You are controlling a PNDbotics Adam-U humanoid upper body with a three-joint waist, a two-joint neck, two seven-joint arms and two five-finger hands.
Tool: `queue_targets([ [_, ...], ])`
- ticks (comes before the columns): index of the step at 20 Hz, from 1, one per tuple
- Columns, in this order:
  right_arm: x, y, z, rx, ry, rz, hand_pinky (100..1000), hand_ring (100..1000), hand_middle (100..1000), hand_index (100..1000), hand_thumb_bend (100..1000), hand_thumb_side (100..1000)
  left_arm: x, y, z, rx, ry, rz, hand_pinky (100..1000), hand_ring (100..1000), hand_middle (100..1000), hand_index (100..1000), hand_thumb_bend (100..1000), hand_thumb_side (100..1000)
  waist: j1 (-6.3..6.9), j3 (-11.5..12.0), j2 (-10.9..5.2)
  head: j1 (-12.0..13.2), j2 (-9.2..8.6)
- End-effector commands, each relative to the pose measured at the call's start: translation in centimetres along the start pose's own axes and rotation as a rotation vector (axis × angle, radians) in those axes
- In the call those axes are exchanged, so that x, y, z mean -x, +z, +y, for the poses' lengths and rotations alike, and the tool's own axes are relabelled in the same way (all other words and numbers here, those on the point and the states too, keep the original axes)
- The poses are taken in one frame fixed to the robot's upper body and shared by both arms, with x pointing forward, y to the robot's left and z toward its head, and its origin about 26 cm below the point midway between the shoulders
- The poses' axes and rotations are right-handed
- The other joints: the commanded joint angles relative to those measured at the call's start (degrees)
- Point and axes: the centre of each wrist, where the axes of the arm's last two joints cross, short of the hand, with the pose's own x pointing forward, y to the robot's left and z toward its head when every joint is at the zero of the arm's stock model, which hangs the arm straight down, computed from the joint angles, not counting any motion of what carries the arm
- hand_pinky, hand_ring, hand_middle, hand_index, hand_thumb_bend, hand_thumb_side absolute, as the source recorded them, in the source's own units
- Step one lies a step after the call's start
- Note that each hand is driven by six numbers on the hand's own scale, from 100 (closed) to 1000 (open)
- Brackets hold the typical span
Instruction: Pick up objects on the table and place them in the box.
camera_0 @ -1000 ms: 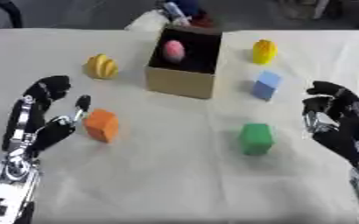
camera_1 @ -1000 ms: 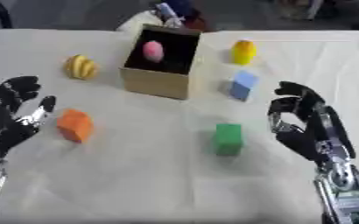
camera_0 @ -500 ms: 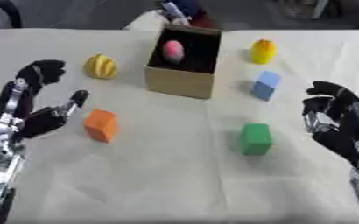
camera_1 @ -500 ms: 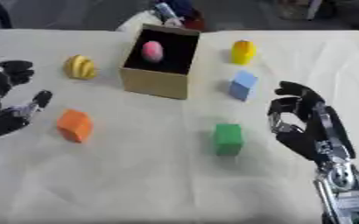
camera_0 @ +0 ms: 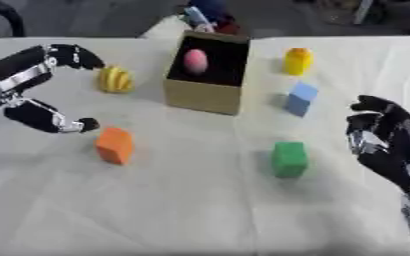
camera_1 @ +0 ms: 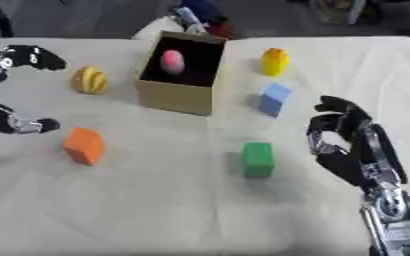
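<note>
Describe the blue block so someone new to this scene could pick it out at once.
Start at the open cardboard box at the table's far middle. Just to its right lies the blue block, between the yellow object beyond it and the green block nearer the robot. It is the only blue piece.

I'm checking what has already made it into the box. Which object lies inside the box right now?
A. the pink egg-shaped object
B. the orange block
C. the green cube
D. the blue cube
A: the pink egg-shaped object shows inside the open box, while the green cube, the orange block and the blue cube all sit out on the table.
</note>
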Motion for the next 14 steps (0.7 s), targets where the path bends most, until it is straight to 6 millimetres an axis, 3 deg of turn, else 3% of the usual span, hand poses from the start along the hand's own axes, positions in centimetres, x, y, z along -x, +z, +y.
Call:
queue_targets([
  [1,-0.3,-0.2,-0.5,-0.011,0.017,-0.013,699,688,705,813,100,166,0.2,0.0,1.7,0.140,-0.126,0.021,851,840,833,870,609,201,1.01,-0.1,-1.65,0.0,0.26],
  [6,-0.2,-0.1,-0.4,-0.014,0.016,-0.008,699,688,705,813,100,167,0.3,-1.8,1.7,0.315,-0.186,0.009,853,846,845,882,644,217,1.13,-0.4,-1.87,-0.5,0.26],
  [14,-0.2,-0.1,-0.4,-0.012,0.013,-0.007,699,687,705,813,100,170,0.4,-4.0,-0.4,0.438,-0.190,-0.005,860,854,867,901,687,255,1.25,-0.8,-1.84,-1.3,0.26],
])
